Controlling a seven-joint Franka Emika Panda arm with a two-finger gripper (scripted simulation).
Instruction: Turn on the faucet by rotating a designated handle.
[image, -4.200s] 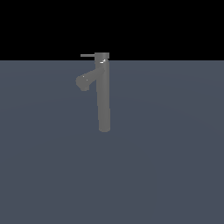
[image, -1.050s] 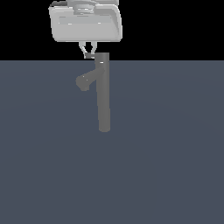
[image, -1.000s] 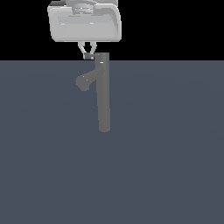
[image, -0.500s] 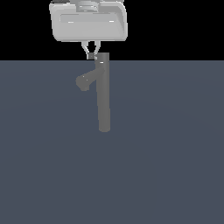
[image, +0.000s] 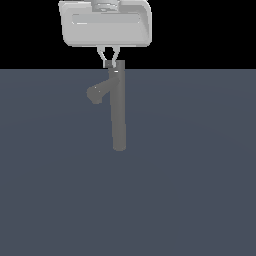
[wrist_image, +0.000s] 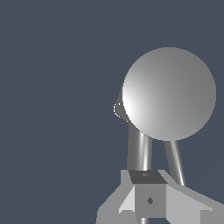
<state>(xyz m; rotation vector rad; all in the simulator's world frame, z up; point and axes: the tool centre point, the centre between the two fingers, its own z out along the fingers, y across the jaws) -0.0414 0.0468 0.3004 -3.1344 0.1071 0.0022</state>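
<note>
The dark slate floor (image: 190, 190) fills the lower scene, and on it, a little toward the exterior view's left of centre, the faucet (image: 118, 110) stands upright with its spout (image: 97, 92) angling down toward the exterior view's left. Directly above its top hangs the gripper (image: 108, 63), fingers (image: 103, 54) converging to their small dark tips (the wrist view shows them closed with nothing between the pads), the thin handle rod outside them.
</note>
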